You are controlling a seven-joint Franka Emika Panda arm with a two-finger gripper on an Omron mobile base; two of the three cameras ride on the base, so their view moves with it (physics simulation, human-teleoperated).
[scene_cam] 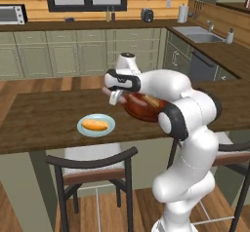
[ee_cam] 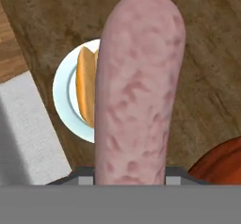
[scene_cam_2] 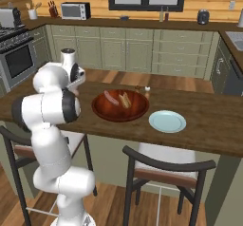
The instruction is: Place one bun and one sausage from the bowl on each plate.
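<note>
A long pink sausage (ee_cam: pixel 139 86) stands up between my fingers and hides much of the hand view; my gripper (scene_cam: pixel 113 98) is shut on it above the wooden counter. Below it lies a pale blue plate (ee_cam: pixel 63 93) with a bun (ee_cam: pixel 85 84) on it, also seen as the plate (scene_cam: pixel 108 128) with the bun (scene_cam: pixel 95 125) left of my arm. The reddish-brown bowl (scene_cam_2: pixel 102 112) holds another sausage (scene_cam_2: pixel 111 98) and a bun (scene_cam_2: pixel 125 99). My arm covers part of the bowl (scene_cam: pixel 139 113). A second plate (scene_cam_2: pixel 167 121), bare, sits right of the bowl.
Dark-framed chairs (scene_cam: pixel 93 165) (scene_cam_2: pixel 163 170) stand under the counter's near edge; a pale seat (ee_cam: pixel 23 133) shows beside the counter (ee_cam: pixel 207 77). Kitchen cabinets, a sink (scene_cam: pixel 202 36) and a stove (scene_cam_2: pixel 14 54) line the far walls.
</note>
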